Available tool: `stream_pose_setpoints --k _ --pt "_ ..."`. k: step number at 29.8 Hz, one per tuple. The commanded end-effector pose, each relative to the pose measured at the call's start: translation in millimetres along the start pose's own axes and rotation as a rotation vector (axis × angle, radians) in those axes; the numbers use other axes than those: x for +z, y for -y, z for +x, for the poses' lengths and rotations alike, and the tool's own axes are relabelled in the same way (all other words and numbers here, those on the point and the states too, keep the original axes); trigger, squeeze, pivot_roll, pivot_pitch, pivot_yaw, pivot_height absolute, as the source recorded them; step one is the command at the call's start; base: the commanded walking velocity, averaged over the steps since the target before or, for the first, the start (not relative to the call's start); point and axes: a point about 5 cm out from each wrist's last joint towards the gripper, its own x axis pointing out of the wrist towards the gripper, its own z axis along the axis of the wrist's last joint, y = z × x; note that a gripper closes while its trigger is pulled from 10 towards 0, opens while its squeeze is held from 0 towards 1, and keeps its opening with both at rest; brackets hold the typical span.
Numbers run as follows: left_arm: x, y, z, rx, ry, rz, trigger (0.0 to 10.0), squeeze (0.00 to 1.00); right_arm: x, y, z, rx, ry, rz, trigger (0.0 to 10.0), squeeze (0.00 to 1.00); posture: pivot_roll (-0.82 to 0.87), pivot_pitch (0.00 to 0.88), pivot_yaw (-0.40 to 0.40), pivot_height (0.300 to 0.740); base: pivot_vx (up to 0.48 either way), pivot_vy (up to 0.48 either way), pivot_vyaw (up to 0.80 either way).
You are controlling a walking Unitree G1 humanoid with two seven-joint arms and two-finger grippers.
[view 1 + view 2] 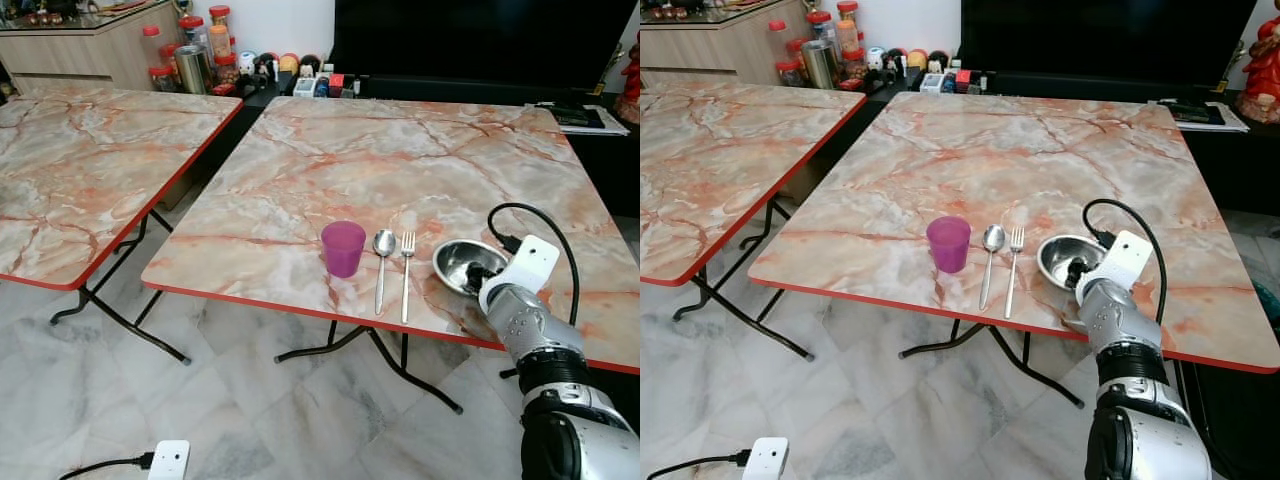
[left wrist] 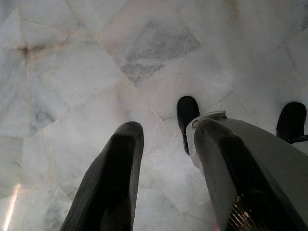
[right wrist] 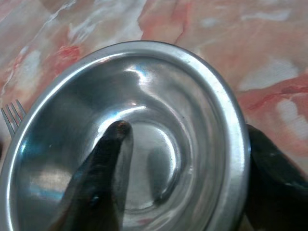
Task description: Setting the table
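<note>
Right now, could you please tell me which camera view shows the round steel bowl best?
The right wrist view: the round steel bowl is seen close up, one finger of the right gripper inside and the other outside its rim. Both eye views show it smaller, beside the steel fork, partly behind that gripper. The left wrist view shows floor.

A home's living room is showing: a big television (image 1: pixel 480 40), snack jars (image 1: pixel 190 40) on a cabinet (image 1: pixel 80 55), marble floor (image 1: pixel 250 420).

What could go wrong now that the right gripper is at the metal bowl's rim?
The right gripper is open around the rim of the metal bowl, so the slick steel may slip or tip. The bowl sits close to the fork, which it could knock. The table's front edge is near.
</note>
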Motion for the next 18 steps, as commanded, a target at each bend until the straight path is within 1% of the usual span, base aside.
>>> stream_pose_setpoints --k 1,8,18 --pt "-3.3 -1.1 -0.3 0.001 -0.021 0.010 10.0 0.00 11.5 -8.5 -2.1 0.018 0.035 0.016 0.0 0.00 -0.05 0.000 0.022 0.740 0.000 0.000 0.00" --pt "-2.7 -1.2 -0.2 0.002 -0.021 0.010 10.0 0.00 12.4 -9.9 -2.2 0.018 0.041 0.029 0.0 0.00 -0.05 0.000 0.022 0.740 0.000 0.000 0.00" --pt "-1.9 -2.5 -0.3 0.004 -0.021 0.014 10.0 0.00 14.6 -13.9 -3.1 0.027 0.066 0.069 0.0 0.00 -0.05 0.000 0.031 0.740 0.000 0.000 0.00"
